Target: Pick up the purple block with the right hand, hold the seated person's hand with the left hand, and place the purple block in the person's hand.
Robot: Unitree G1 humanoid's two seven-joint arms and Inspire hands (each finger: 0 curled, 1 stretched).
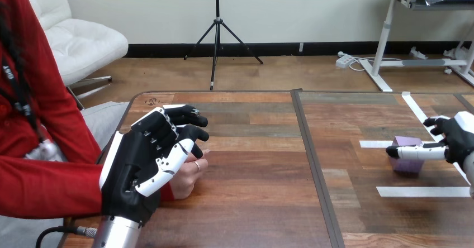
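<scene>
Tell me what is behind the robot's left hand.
The person's hand lies behind the left hand, on the table. Its curled fingers show at the right; its palm and wrist are covered, so whether it is gripped cannot be told.

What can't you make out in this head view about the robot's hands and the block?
- The person's hand: mostly hidden behind the left hand; whether it is held cannot be told.
- The right hand: cut off by the view's right edge; its grip on the purple block cannot be told.
- The purple block's middle: covered by the right hand.
</scene>
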